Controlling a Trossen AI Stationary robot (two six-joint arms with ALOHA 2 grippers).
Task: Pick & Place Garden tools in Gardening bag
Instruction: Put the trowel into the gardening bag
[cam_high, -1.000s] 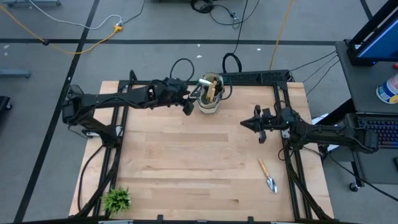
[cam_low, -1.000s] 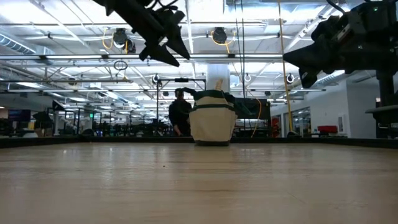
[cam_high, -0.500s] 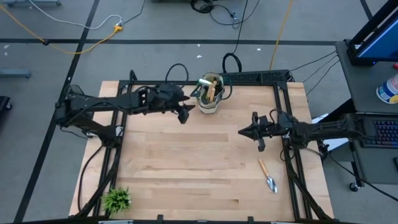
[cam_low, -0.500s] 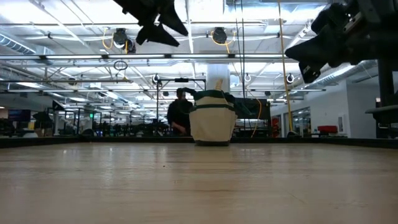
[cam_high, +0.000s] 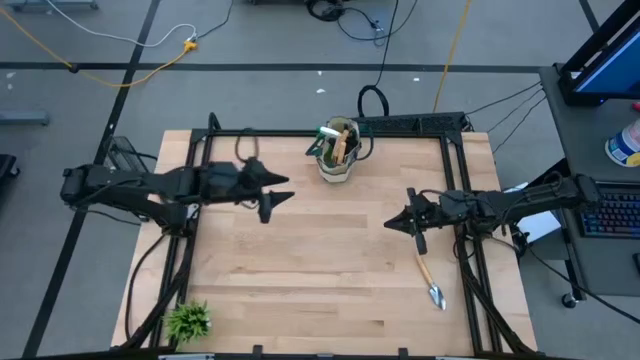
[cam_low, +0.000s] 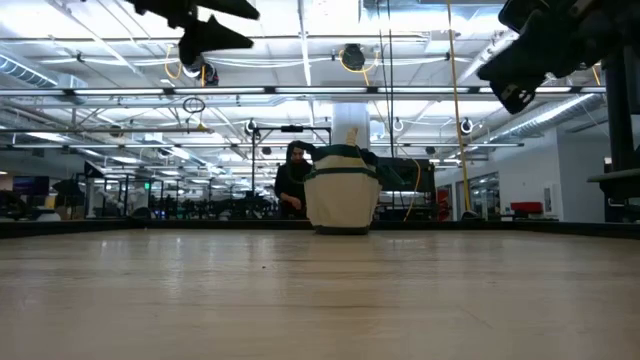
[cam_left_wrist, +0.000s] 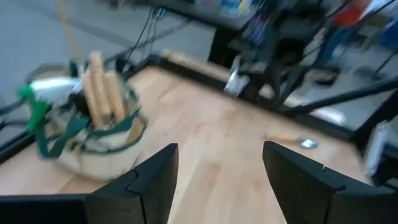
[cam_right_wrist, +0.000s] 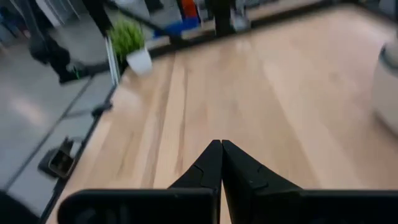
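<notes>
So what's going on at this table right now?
A two-armed robot is packing garden tools into a small fabric bag at the far edge of the table. Several tools already stick out of it. The left gripper hangs open and empty in the air to the left of the bag. The right gripper is shut and empty, above the table. One trowel lies on the table near the right arm.

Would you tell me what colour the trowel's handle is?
Light wooden tan; the trowel shows best in the high view.
</notes>
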